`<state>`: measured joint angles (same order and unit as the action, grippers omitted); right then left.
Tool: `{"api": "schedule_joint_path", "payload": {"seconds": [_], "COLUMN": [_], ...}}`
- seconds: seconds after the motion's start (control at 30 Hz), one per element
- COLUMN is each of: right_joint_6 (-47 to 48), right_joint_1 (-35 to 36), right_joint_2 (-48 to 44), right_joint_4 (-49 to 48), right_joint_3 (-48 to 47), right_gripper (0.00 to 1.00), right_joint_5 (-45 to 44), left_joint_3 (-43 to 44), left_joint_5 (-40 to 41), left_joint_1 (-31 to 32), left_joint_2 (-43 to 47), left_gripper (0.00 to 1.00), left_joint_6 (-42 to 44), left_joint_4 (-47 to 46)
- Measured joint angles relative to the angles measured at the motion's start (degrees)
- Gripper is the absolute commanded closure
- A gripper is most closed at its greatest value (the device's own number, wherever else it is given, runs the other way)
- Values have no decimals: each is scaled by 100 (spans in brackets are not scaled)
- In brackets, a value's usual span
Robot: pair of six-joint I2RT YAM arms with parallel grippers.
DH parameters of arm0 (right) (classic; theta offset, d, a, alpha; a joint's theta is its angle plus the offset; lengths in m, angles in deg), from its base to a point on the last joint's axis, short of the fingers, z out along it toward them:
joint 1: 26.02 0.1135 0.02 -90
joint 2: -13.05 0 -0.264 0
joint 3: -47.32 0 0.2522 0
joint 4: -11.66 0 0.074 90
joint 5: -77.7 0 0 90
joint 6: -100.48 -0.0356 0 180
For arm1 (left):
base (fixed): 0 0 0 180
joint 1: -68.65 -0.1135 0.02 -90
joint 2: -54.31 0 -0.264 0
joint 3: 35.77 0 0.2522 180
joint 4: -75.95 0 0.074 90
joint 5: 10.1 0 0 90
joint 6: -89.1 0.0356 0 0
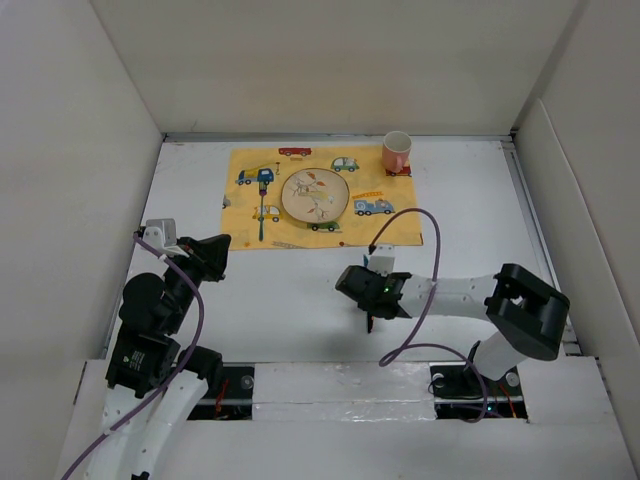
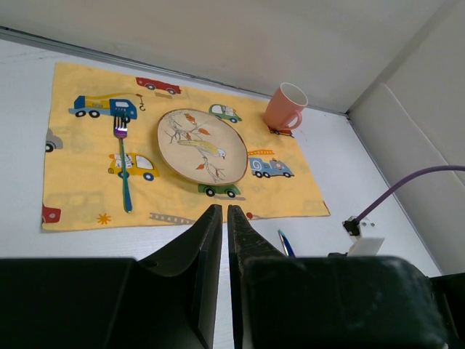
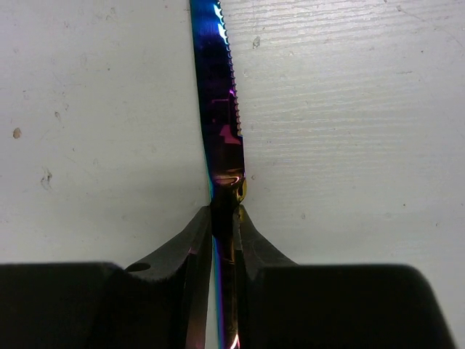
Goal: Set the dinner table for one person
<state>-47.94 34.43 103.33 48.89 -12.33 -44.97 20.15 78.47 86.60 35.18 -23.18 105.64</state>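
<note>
Rainbow knife (image 3: 218, 94) was pinched tight in my right gripper (image 3: 225, 212) toward the near edge of the dinner table (image 1: 270, 300), and I thought it next needed carrying beside the plate (image 1: 315, 195) on the placemat (image 1: 400, 228).

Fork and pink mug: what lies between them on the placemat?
The round bird-patterned plate lies between the fork and the mug, on the yellow placemat. The left wrist view shows it most clearly, and the top view agrees.

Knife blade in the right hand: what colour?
Iridescent: the knife shades from blue to purple and magenta. The right wrist view shows it best.
</note>
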Motion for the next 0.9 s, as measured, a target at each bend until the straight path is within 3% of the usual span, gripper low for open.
{"api": "schedule_joint_path", "payload": {"seconds": [0.03, 0.13, 0.57, 0.9], "right_joint_6": [-15, -61, -313, 168], "right_joint_1": [0, 46, 407, 291], "right_joint_2": [-9, -39, -297, -522], "right_joint_4": [-15, -52, 772, 1353], "right_joint_3": [17, 66, 61, -439], "right_gripper": [95, 100, 100, 100], "right_joint_5": [0, -48, -90, -105], "left_joint_3": [0, 0, 0, 0], "left_joint_5": [0, 2, 0, 0], "left_joint_1": [0, 0, 4, 4], "left_joint_2": [0, 0, 0, 0], "left_gripper": [94, 94, 94, 94], "left_joint_6": [0, 0, 0, 0], "left_joint_4": [0, 0, 2, 4]}}
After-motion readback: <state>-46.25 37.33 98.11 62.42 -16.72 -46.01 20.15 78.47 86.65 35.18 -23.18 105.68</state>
